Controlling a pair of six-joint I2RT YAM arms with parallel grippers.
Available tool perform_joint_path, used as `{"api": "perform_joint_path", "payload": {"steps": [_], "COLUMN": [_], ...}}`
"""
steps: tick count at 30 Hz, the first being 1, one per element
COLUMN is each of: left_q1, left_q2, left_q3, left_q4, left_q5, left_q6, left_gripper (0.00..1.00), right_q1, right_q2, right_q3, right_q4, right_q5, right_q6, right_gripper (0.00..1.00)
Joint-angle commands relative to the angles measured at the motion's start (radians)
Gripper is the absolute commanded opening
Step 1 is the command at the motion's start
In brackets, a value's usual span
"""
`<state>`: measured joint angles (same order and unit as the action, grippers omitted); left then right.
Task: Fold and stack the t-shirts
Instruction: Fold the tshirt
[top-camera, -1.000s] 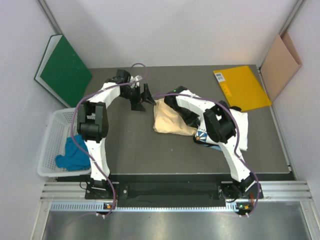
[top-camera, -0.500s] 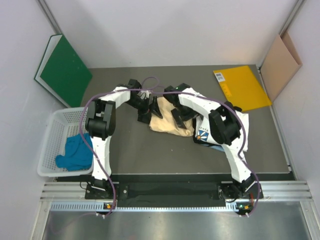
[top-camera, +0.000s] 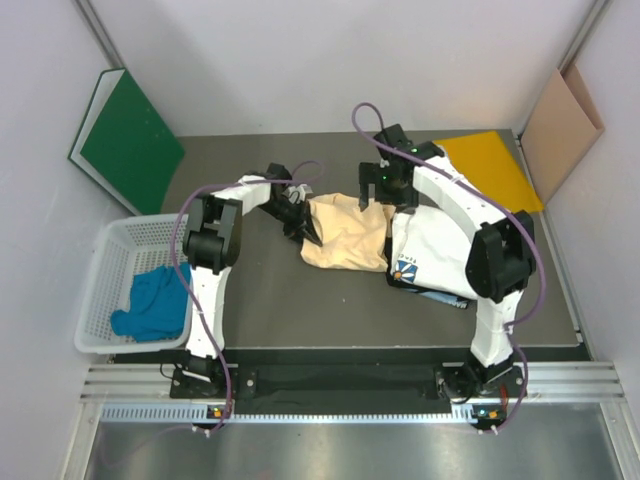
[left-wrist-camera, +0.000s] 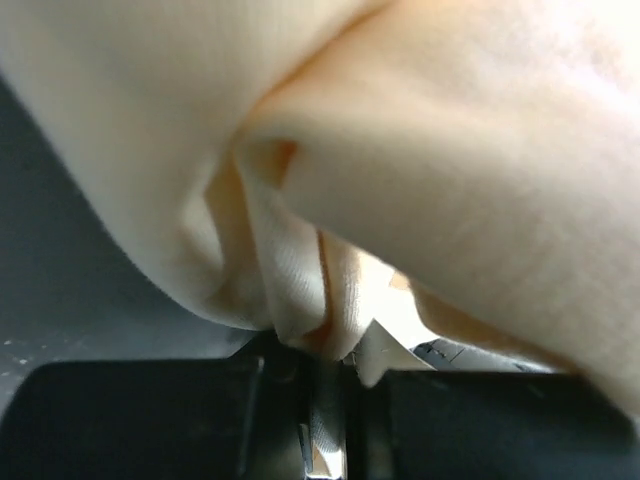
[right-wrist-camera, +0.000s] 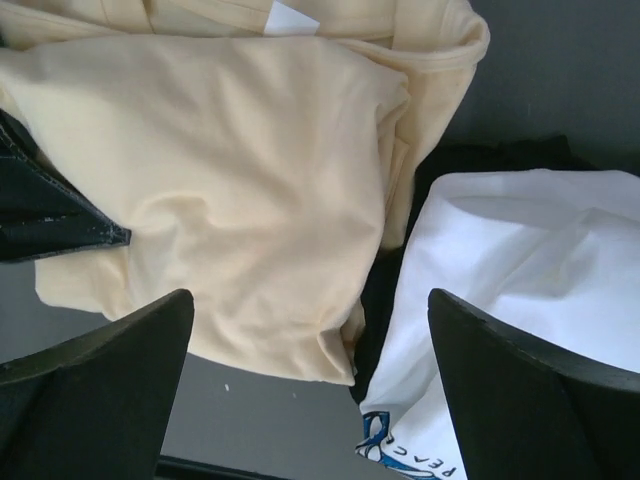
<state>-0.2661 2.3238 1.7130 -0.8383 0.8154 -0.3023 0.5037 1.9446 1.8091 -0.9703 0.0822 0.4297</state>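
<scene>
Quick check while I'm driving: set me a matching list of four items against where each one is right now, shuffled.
1 peach t-shirt
2 white t-shirt
3 teal t-shirt
4 yellow folder

A in the white basket
B far corner of the table
C edge pinched in the left fingers
D flat beside the peach t-shirt

Pairs: 1-C, 2-D, 3-A, 4-B

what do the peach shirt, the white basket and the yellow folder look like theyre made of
Pale peach-yellow t-shirt: soft matte knit cloth, probably cotton; it bunches in rounded folds. White lattice basket: likely moulded plastic, with a regular open grid. Flat bright-yellow folder: smooth stiff sheet, plastic or coated card, unclear which; it lies flat with straight edges.
</scene>
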Motion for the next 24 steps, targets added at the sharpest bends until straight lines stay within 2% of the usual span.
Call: {"api": "perform_joint_path", "payload": {"steps": [1, 4, 10, 24], "left_q1": [0.033, 0.094, 0.205, 0.22], "left_q2": [-0.015, -0.081, -0.161, -0.142], "left_q3": [-0.033, -0.097, -0.156, -0.164], "left_q4": [0.082, 0.116, 0.097, 0.081], "left_q5": [-0.188, -0.229, -0.303, -0.272], "left_q6": [-0.024, -0.058, -0.029, -0.008], "left_gripper": [0.0, 0.0, 0.0, 0.0], "right_q1": [-0.045, -0.054, -0.057, -0.057], "right_q2": [0.016, 0.053, 0.117, 0.315], "right_q3": [-0.022, -0.025, -0.022, 0.038], "right_q4": [0.104, 0.126, 0.179, 0.289], "right_q5": [-0.217, -0.295, -0.413, -0.541], "right_q6": [0.047, 0.066, 0.083, 0.099], "right_gripper": [1.0, 1.0, 1.0, 1.0]}}
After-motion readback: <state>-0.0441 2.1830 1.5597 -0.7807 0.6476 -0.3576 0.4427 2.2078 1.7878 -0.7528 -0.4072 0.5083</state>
